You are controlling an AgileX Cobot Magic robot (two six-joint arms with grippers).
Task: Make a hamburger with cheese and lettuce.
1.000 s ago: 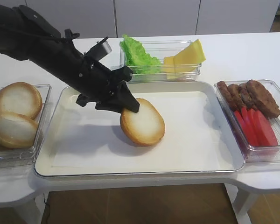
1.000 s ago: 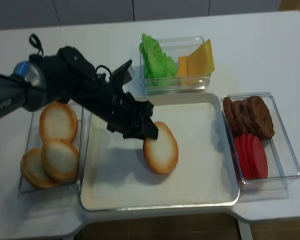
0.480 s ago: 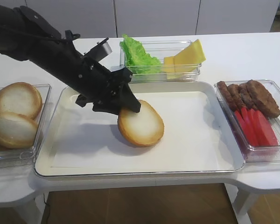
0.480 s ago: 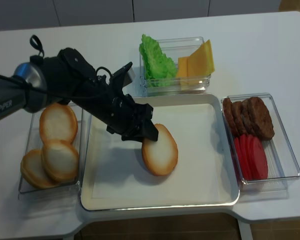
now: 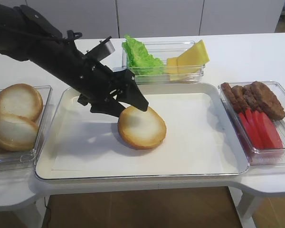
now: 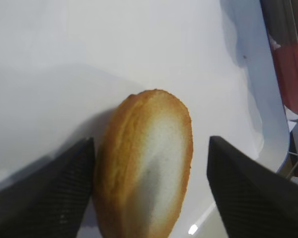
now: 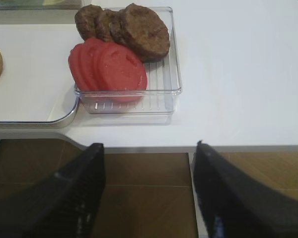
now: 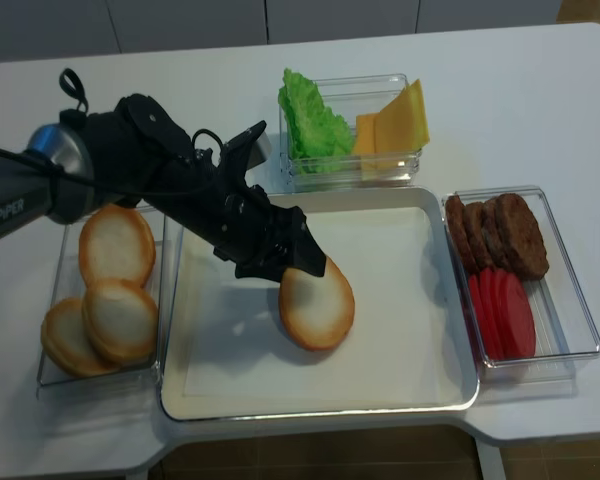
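Note:
The hamburger is one bun half (image 5: 142, 128), lying cut face up on the white tray (image 5: 204, 156); it also shows in the second high view (image 8: 318, 305). My left gripper (image 5: 130, 110) is open and straddles the bun's back edge. In the left wrist view the bun (image 6: 149, 173) stands between the spread fingers, touching the left one and apart from the right one. The lettuce (image 5: 140, 54) and the cheese (image 5: 192, 56) share a clear box behind the tray. My right gripper (image 7: 148, 146) is open and empty, over the floor off the table's front edge.
A clear box at the left holds three more bun halves (image 5: 19, 118). A clear box at the right holds brown patties (image 5: 256, 97) and red slices (image 5: 259, 130), also in the right wrist view (image 7: 109, 69). Bare tray surface lies right of and in front of the bun.
The left gripper's jaws have opened and let go of the bun. The bun has settled from tilted to flat on the tray, a little to the left.

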